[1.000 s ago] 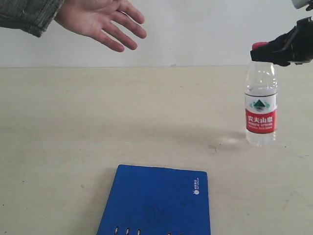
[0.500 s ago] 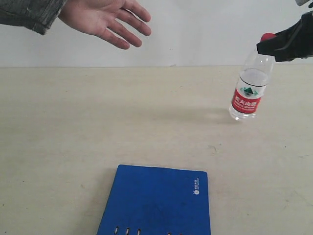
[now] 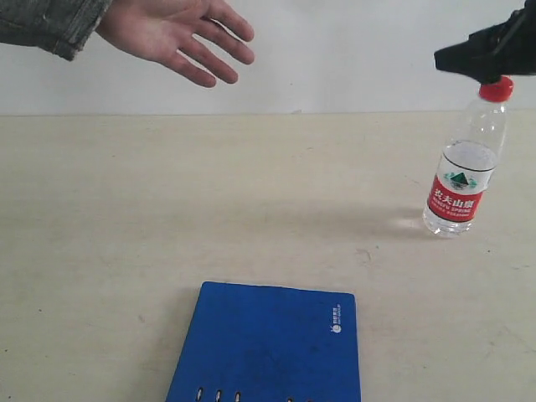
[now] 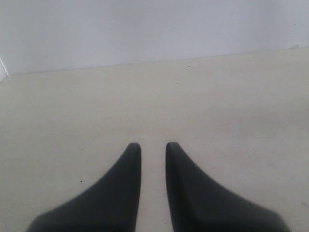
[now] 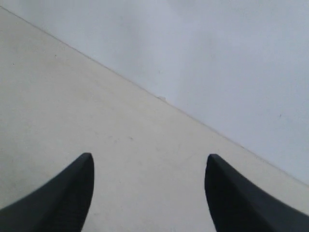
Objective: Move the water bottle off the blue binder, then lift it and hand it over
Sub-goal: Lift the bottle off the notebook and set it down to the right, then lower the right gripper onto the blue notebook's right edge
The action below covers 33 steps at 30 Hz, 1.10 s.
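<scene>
I see a pale counter against a white wall. The water bottle tilts at right, seemingly under my spread right hand; the blue binder lies at the near edge. My left hand is nearly closed, empty.

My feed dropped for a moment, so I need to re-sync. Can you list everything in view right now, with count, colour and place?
Small clear plastic water bottle: one, red cap, red-and-white label; tilted, base on table, right side, below the right gripper.
Flat blue binder: one, deep blue; near edge, centre, nothing on it.
Table: one, beige; spans the view.
Person's hand: one, open palm; upper left, above the table.
Left gripper: black, nearly shut, empty.
Right gripper: black, open, empty.
</scene>
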Motion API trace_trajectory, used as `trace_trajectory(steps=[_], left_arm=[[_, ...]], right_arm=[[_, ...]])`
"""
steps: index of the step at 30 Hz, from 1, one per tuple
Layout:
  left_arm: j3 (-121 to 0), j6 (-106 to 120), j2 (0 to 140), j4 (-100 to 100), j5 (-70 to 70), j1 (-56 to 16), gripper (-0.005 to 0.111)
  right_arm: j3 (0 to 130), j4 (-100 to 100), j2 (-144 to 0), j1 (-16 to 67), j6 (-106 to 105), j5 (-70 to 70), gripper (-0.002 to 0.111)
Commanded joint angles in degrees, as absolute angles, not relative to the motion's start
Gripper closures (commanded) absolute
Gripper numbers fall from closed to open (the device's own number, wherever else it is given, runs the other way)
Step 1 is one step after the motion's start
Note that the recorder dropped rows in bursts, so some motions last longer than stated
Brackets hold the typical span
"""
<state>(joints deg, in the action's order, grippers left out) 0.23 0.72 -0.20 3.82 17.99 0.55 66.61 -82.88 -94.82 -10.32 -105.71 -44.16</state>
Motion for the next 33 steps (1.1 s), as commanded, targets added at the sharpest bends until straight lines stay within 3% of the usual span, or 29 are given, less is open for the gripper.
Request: trace_trajectory(steps=[1,4,7,11,17,22,25,33], left_arm=[[0.0,0.9,0.0,3.9,17.6,0.2,0.089],[0.0,0.9,0.0,3.9,17.6,0.2,0.089],[0.0,2.6,0.0,5.2,17.6,0.2,0.089],[0.0,6.9,0.0,13.5,17.6,0.2,0.089],[0.0,5.9,0.0,16.7,13.1,0.2,0.089],[0.0,-19.8,0.0,-23.3,2.6,0.2,0.089],[0.0,-24.2,0.0,-35.4,6.8,0.2,0.089],[0.0,-23.7,0.0,-42.5,18.5,0.2,0.089]], right_arm=[[70.4,-86.0,-86.0,-9.8,-95.4,-63.0,0.047],[70.4,-71.7,-84.1,-2.5,-86.6,-67.5,0.047],[65.2,-51.0,-84.5,9.8,-79.7,-60.8,0.047],[55.4,-49.6,-87.2,18.4,-77.7,-53.2,0.047],[48.1,-49.5,-90.5,20.1,-70.5,-36.7,0.047],[48.0,-49.8,-90.6,20.0,-66.6,-34.9,0.047],[48.0,-49.8,-91.5,20.0,-66.6,-37.0,0.047],[48.2,-49.8,-97.6,20.0,-65.1,-36.9,0.047]])
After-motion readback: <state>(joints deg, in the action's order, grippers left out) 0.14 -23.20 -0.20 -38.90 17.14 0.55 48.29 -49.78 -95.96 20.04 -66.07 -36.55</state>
